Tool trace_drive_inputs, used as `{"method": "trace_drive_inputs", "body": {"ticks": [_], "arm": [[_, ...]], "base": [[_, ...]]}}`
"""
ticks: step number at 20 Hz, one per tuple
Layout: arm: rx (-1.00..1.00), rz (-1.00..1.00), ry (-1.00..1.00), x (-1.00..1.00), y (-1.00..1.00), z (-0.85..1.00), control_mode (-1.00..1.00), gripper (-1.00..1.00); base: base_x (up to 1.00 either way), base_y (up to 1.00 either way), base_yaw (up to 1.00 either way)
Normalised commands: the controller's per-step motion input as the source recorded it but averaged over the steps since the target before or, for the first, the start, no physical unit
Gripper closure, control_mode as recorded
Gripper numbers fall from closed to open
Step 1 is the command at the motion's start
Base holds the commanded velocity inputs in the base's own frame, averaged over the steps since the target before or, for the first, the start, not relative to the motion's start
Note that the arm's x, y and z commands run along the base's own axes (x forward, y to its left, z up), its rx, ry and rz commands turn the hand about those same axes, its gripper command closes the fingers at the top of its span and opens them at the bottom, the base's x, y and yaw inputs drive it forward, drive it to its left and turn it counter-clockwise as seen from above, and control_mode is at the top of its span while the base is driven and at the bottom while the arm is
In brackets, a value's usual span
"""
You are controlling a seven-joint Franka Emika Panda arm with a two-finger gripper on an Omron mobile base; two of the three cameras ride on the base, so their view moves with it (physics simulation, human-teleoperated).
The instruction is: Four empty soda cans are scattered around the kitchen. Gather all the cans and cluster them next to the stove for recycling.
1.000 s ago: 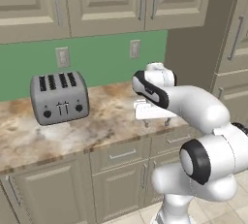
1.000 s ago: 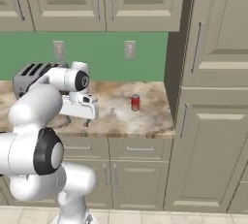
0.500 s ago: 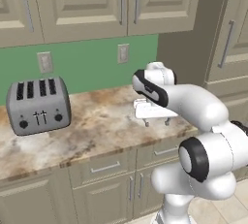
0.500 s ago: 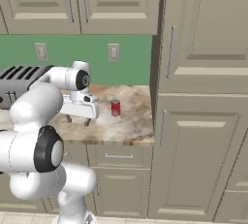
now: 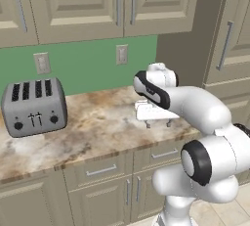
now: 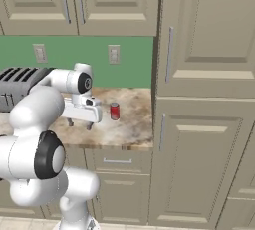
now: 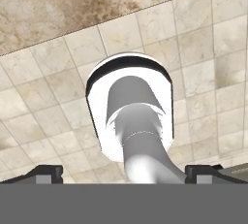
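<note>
The whole scene is shifted leftward since the earlier frames, so the base, not the things, is taken to have been driven along the bench (image 6: 127, 133). The toaster (image 5: 33, 106) is left well to the left of the fingers (image 6: 79, 123), which are spread wide and empty. One soda can (image 6: 115, 111) is seen upright just right of them; a reach seems near.

Soda can (image 6: 115, 111) sits on the counter (image 6: 130, 124) just right of my gripper (image 6: 79, 123); toaster (image 5: 33, 106) far left.
</note>
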Motion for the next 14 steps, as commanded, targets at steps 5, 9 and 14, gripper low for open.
{"method": "trace_drive_inputs", "body": {"ticks": [5, 9, 14], "arm": [[0.0, 0.0, 0.0, 0.0, 0.0, 0.0, 1.0, -1.0], [0.0, 0.0, 0.0, 0.0, 0.0, 0.0, 1.0, -1.0], [0.0, 0.0, 0.0, 0.0, 0.0, 0.0, 1.0, -1.0]], "base": [[0.09, -0.05, 0.0], [0.0, 0.0, 0.0], [0.0, 0.0, 0.0]]}}
